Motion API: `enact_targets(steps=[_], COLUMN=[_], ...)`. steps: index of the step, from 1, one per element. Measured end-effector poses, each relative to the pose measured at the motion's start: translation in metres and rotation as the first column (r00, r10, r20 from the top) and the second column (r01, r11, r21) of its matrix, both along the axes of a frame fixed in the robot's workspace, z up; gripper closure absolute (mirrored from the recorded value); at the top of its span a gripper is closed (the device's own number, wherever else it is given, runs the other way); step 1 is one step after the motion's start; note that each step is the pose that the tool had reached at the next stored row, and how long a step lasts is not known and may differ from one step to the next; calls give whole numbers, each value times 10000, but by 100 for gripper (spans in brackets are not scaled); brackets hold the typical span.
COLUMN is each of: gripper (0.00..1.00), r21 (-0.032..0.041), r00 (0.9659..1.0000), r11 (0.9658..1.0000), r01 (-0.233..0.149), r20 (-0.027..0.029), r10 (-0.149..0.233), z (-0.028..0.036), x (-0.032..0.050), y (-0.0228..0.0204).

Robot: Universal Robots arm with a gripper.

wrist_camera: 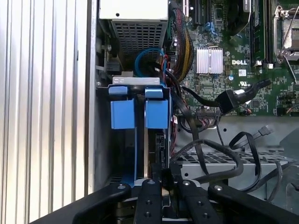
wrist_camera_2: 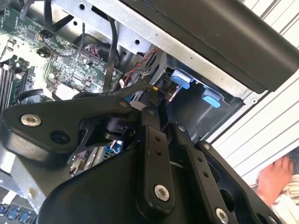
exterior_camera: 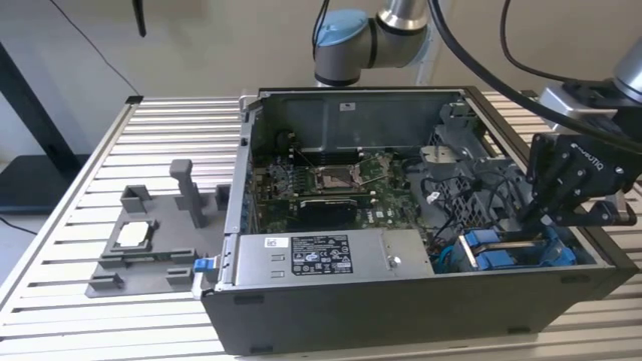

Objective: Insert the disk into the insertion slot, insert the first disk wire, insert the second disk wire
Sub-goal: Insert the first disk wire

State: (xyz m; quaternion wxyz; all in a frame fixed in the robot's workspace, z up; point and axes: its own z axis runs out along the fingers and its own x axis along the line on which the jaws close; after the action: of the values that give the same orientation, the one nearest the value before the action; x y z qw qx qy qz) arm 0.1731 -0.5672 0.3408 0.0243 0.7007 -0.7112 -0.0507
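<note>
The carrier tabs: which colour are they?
The carrier tabs are bright blue, best in the first wrist view.

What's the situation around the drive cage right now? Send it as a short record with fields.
pincer: down inside the case, at the drive cage
drive cage: two blue brackets sit in it side by side
black plug: free cable end over the circuit board, not plugged in
hand: a person's, outside the case
</note>
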Motion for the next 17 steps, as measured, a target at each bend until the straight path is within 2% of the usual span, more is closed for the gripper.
enact_targets(steps=[8,13,17], gripper=[81,81,81], r21=[18,44,107], r00=[10000,9999,9999], r11=[10000,10000,9999], r01=[34,34,34], r20=[21,99,132], r10=[-34,-34,-36], z=[-10,-20,-32], x=[-11,-11,-11], y=[5,4,5])
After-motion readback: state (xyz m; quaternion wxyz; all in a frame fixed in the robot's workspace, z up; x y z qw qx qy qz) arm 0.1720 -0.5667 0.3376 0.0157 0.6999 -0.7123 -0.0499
